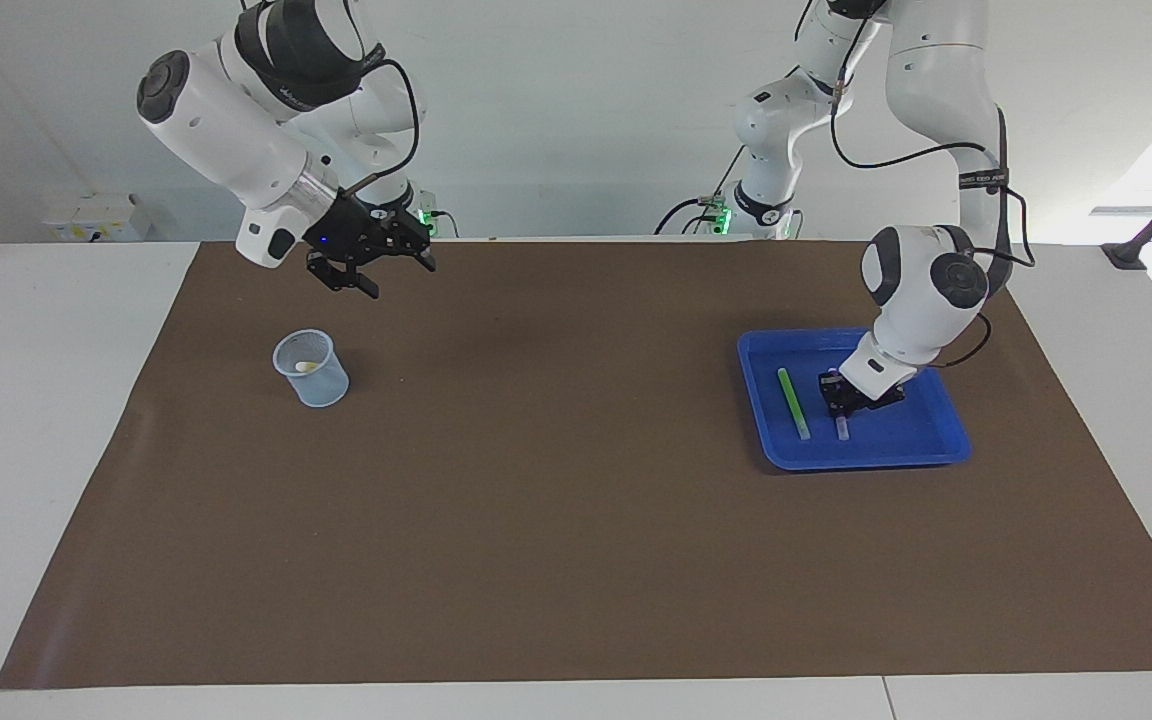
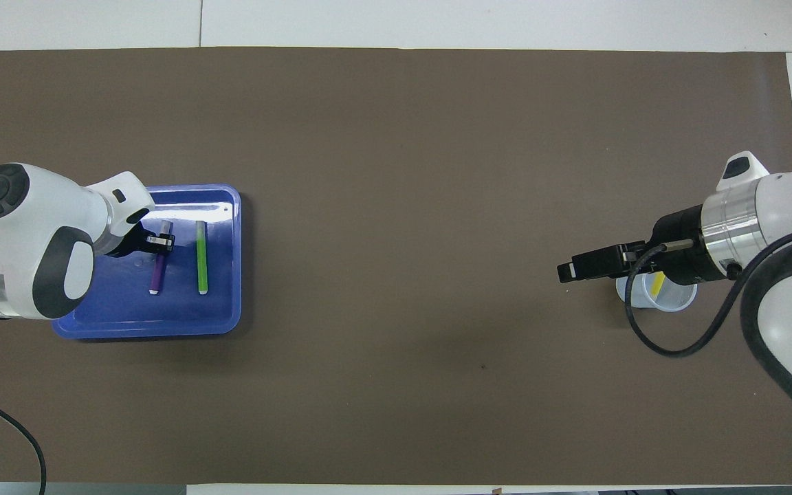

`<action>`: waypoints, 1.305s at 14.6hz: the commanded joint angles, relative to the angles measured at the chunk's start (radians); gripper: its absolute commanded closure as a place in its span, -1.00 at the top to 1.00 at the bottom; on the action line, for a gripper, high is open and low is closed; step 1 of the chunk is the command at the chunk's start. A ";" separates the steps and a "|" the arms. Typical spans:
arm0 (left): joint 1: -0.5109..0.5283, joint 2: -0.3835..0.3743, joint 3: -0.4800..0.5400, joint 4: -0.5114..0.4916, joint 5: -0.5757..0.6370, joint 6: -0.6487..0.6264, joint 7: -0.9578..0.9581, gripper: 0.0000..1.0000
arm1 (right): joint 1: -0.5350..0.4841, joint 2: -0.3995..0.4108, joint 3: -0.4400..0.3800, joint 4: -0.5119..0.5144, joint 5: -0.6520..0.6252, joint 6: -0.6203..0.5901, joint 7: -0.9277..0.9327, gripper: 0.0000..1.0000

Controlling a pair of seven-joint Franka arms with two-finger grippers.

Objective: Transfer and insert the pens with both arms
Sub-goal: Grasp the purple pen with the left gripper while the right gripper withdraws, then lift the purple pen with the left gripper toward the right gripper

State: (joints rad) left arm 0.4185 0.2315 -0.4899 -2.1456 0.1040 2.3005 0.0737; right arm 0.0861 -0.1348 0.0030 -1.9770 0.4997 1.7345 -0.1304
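Note:
The purple pen (image 1: 842, 429) (image 2: 156, 275) lies slightly askew in the blue tray (image 1: 866, 460) (image 2: 148, 330), and my left gripper (image 1: 841, 398) (image 2: 161, 240) is down in the tray, shut on the half of it farther from the robots. The green pen (image 1: 792, 403) (image 2: 201, 256) lies free beside it. The yellow pen (image 1: 305, 367) (image 2: 656, 283) rests inside the clear cup (image 1: 312, 375) (image 2: 671, 299) at the right arm's end. My right gripper (image 1: 399, 279) (image 2: 568, 270) hangs open and empty, raised above the mat beside the cup toward the table's middle.
A brown mat (image 1: 556, 520) (image 2: 403, 172) covers most of the white table. Two small arm bases with green lights (image 1: 424, 222) stand at the robots' edge. A black cable (image 2: 4, 426) trails near the left arm's end.

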 commanded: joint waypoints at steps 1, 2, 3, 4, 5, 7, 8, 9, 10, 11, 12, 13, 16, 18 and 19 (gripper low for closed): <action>-0.001 0.002 0.004 0.000 0.019 0.008 0.001 -1.00 | 0.001 -0.002 0.003 0.003 0.026 -0.007 0.046 1.00; 0.000 0.002 0.004 0.004 0.019 0.002 0.001 -1.00 | 0.009 -0.002 0.006 0.000 0.026 -0.006 0.049 1.00; -0.001 0.002 0.002 0.015 0.019 -0.013 -0.002 -1.00 | 0.020 -0.003 0.006 -0.002 0.026 -0.004 0.052 1.00; -0.003 0.002 0.002 0.038 0.019 -0.045 -0.008 -1.00 | 0.020 -0.002 0.006 -0.002 0.029 -0.004 0.058 1.00; -0.004 0.002 0.002 0.071 0.019 -0.096 -0.011 -1.00 | 0.020 -0.002 0.008 -0.002 0.055 -0.004 0.066 1.00; -0.012 0.002 0.001 0.166 0.010 -0.229 -0.040 -1.00 | 0.017 -0.003 0.006 -0.006 0.103 -0.004 0.095 1.00; -0.015 0.000 -0.004 0.218 0.002 -0.299 -0.075 -1.00 | 0.017 -0.003 0.006 -0.006 0.105 -0.003 0.112 1.00; -0.023 -0.001 -0.007 0.252 -0.010 -0.356 -0.113 -1.00 | 0.020 -0.003 0.008 -0.006 0.106 -0.001 0.127 1.00; -0.039 -0.010 -0.007 0.286 -0.050 -0.415 -0.153 -1.00 | 0.021 -0.003 0.008 -0.006 0.108 0.000 0.133 1.00; -0.043 -0.017 -0.007 0.321 -0.108 -0.465 -0.202 -1.00 | 0.020 -0.005 0.008 -0.008 0.120 0.003 0.153 1.00; -0.044 -0.029 -0.018 0.358 -0.160 -0.522 -0.277 -1.00 | 0.020 -0.006 0.008 -0.011 0.149 0.005 0.163 1.00; -0.043 -0.038 -0.048 0.397 -0.194 -0.571 -0.386 -1.00 | 0.020 -0.008 0.008 -0.011 0.163 0.007 0.163 1.00; -0.041 -0.066 -0.149 0.421 -0.281 -0.610 -0.786 -1.00 | 0.021 -0.008 0.008 -0.013 0.166 0.017 0.195 1.00; -0.043 -0.112 -0.180 0.415 -0.386 -0.607 -1.014 -1.00 | 0.021 -0.008 0.009 -0.016 0.183 0.028 0.219 1.00; -0.043 -0.132 -0.202 0.411 -0.438 -0.604 -1.128 -1.00 | 0.023 -0.008 0.009 -0.016 0.224 0.045 0.236 1.00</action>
State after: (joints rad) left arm 0.3719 0.1479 -0.6755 -1.7250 -0.2532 1.7163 -0.8764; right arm 0.1115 -0.1344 0.0062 -1.9793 0.6642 1.7476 0.0740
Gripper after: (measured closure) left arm 0.837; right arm 0.000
